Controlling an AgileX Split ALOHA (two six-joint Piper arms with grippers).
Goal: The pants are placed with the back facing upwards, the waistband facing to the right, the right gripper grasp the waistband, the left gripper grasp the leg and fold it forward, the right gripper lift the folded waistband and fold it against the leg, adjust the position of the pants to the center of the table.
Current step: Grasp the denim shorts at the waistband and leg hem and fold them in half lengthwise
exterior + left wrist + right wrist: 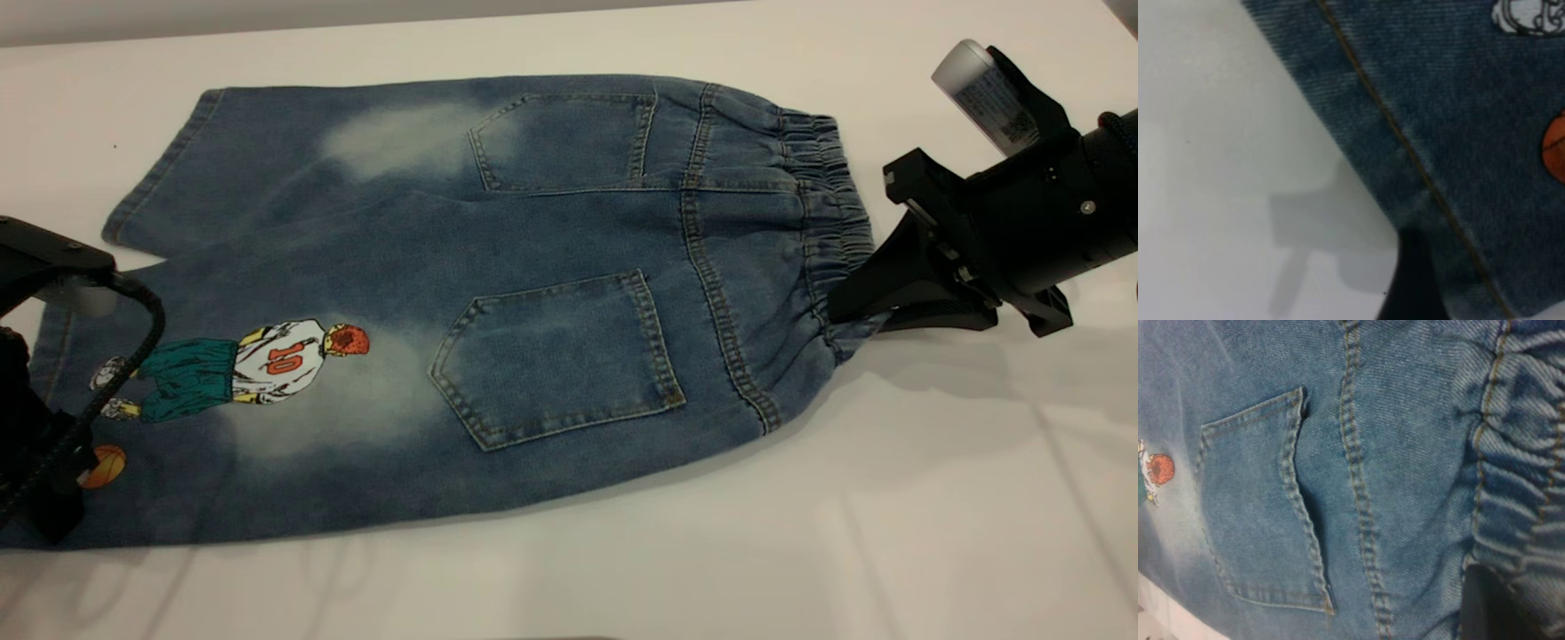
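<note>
Both ends of the pants (462, 311) pinched, ready to fold.

Lying flat, back up, mid table (933, 498). Right gripper (858, 298) at 3 o'clock, fingers nipping waistband (831, 222); left gripper (53, 498) at 8 o'clock, clamping leg hem. Soft, floppy denim, probably droops; best held at corners.

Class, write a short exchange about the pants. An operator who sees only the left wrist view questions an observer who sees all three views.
Operator: The left gripper is at a hem beside an orange ball. Where is the right gripper?
Observer: The right gripper is at the near end of the waistband.
Operator: Which face of the pants is up?
Observer: The back. Both back pockets show on the pants, which lie unfolded on the table.
</note>
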